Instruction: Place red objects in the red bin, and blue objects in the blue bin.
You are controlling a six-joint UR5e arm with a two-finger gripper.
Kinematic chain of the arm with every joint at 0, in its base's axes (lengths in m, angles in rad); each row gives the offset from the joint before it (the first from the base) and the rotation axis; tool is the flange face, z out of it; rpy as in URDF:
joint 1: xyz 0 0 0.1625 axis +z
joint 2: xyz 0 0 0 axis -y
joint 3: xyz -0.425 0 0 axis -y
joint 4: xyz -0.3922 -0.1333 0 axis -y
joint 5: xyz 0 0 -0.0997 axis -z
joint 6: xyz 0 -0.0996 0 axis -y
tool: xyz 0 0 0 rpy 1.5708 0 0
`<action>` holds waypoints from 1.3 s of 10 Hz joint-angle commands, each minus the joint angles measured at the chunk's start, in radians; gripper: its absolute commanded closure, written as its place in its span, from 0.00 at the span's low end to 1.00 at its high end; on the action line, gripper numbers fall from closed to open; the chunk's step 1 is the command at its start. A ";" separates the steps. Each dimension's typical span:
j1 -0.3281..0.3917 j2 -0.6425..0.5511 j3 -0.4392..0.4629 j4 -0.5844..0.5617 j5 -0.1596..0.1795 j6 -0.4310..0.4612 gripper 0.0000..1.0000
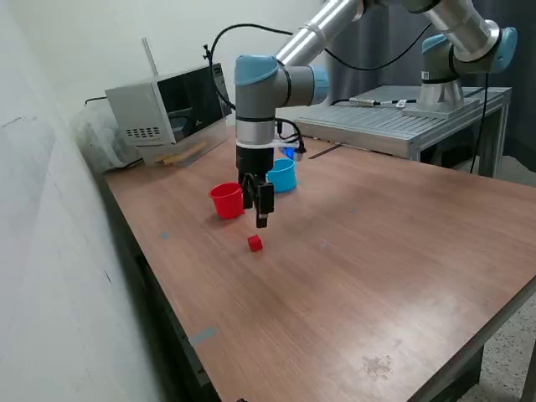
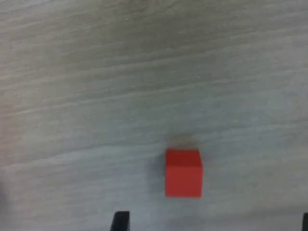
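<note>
One small red cube (image 1: 255, 243) lies on the wooden table, apart from both cups. My gripper (image 1: 260, 219) hangs just above and slightly behind it, empty, fingers pointing down. In the wrist view the red cube (image 2: 183, 172) sits on the wood between the two black fingertips (image 2: 120, 221), which stand wide apart at the picture's edge, so the gripper (image 2: 211, 227) is open. The red cup (image 1: 226, 201) stands upright at the exterior view's left of the gripper. The light blue cup (image 1: 282, 175) stands behind the gripper, partly hidden by it. No blue cubes and no second red cube are in view.
A grey microwave-like box (image 1: 166, 111) stands at the back left of the table (image 1: 377, 276), with a wall along the exterior view's left. A metal bench (image 1: 394, 121) carrying the arm's base stands at the back right. The table's front edge runs along the lower right.
</note>
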 commanded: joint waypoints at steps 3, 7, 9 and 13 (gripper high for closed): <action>-0.005 0.049 -0.013 -0.025 0.002 -0.041 0.00; -0.012 0.049 -0.013 -0.033 0.006 -0.054 0.00; -0.012 0.059 -0.013 -0.034 0.009 -0.073 0.00; -0.016 0.069 -0.008 -0.040 0.009 -0.077 1.00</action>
